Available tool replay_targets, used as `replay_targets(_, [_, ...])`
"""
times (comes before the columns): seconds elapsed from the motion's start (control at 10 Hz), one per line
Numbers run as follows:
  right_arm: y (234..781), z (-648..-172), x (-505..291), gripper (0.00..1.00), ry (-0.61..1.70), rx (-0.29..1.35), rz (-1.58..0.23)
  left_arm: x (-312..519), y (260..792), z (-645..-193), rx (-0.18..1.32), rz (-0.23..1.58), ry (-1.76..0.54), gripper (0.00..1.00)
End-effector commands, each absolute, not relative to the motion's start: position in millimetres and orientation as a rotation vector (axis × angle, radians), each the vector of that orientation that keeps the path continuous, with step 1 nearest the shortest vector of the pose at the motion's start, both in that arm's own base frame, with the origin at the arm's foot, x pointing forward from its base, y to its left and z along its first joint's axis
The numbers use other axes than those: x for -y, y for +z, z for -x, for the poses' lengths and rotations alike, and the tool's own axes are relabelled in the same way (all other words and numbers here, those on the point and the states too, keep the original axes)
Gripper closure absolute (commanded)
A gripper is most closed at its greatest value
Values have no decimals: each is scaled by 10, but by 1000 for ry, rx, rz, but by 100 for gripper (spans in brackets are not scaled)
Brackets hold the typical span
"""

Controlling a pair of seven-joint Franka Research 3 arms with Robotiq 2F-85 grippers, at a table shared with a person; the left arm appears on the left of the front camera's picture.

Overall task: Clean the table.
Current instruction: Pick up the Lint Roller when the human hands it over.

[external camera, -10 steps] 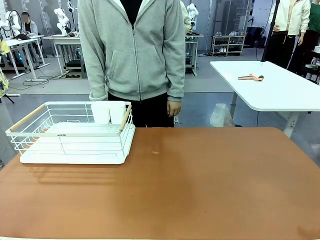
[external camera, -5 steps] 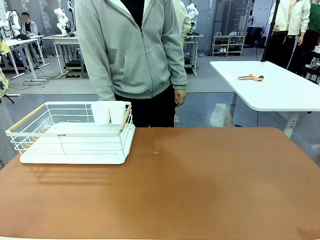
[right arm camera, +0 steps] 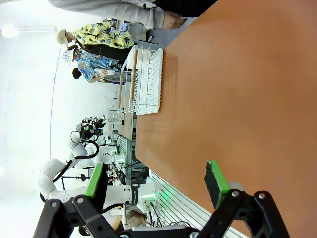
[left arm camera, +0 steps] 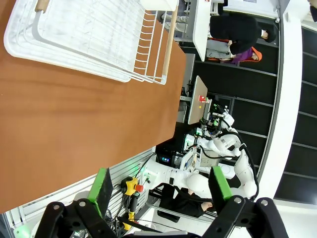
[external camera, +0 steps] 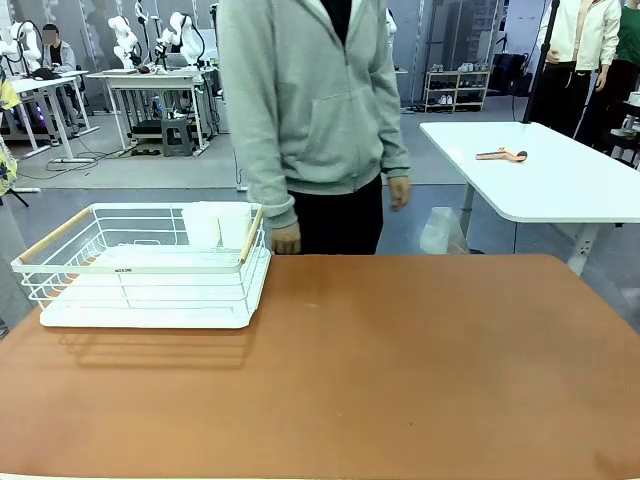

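The table (external camera: 400, 370) is taken up at its far left by the rack (external camera: 130, 268). The brown top is seen to run out bare from under the rack, towards the near edge and far off to the rack's right. Two white cups (external camera: 205, 226) are stood upright, side by side, in the rack's far right corner.

A person (external camera: 310, 100) in a grey hooded top is placed behind the table, just right of the rack. One hand (external camera: 286, 239) is held low at the table's far edge, close beside the rack's far right corner; whether the rack is touched cannot be told. Well to the rack's right, beyond the table, a white table (external camera: 560, 200) is seen with a tan tool (external camera: 502, 154) lying on it.

In the left wrist view the left gripper (left arm camera: 161, 184) is held off the table's near edge, away from the rack, its fingers spread wide with nothing held between them. In the right wrist view the right gripper (right arm camera: 154, 182) is likewise seen with its fingers fully apart and nothing gripped, well apart from the rack.
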State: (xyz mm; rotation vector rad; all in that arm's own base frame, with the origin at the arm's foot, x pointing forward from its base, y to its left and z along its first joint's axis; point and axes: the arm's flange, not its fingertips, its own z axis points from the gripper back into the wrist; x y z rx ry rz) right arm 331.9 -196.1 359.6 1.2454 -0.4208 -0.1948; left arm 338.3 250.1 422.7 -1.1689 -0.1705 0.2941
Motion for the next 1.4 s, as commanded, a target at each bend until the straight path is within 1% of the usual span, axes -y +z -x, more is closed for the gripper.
replay_targets(0.0, [3611,-3313,1971,0,-198,425,-1242,-2511,4228,-3376,176,1168,290,0])
replay_targets(1.3, [3611,-3313,1971,0,-198,425,-1242,-2511,4228,-3376,176,1168,290,0])
